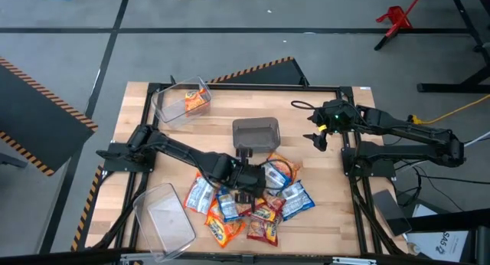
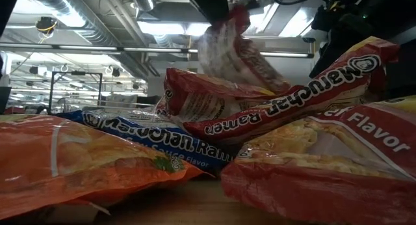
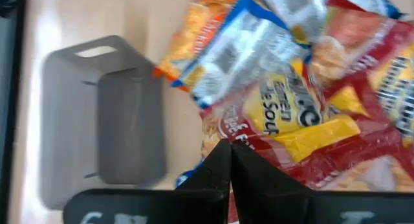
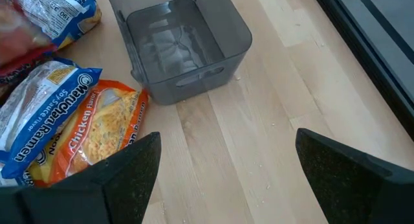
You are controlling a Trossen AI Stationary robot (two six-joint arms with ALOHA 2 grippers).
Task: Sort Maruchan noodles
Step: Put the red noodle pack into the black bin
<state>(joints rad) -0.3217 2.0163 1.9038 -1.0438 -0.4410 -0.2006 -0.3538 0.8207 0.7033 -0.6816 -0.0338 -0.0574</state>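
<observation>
Two clear bins [image 1: 184, 103] and a grey one ring a heap of about ten crinkly Maruchan noodles [image 1: 253, 207] packets at the table's front: orange, blue-and-white, red. One orange packet [image 1: 197, 100] lies binned. The left gripper [image 1: 246, 190] pinches what seems a red packet [image 3: 304, 123]; the right gripper [image 1: 320, 136] hovers spread wide.

The Maruchan noodles [image 1: 253, 205] lie in a loose overlapping heap just in front of the grey bin [image 1: 256, 134], on the near half of the worktop. They are flat, crinkly plastic packets of three kinds: orange chicken packets [image 4: 97, 140], blue-and-white soy sauce packets [image 4: 45, 114] and red packets [image 2: 312, 163]. Most lie flat or slanted across one another. One red packet [image 3: 291, 120] is pinched at its edge and hangs lifted above the heap, on the side nearest the grey bin. A single orange packet [image 1: 196, 101] leans inside the clear bin behind and left of the grey bin.
</observation>
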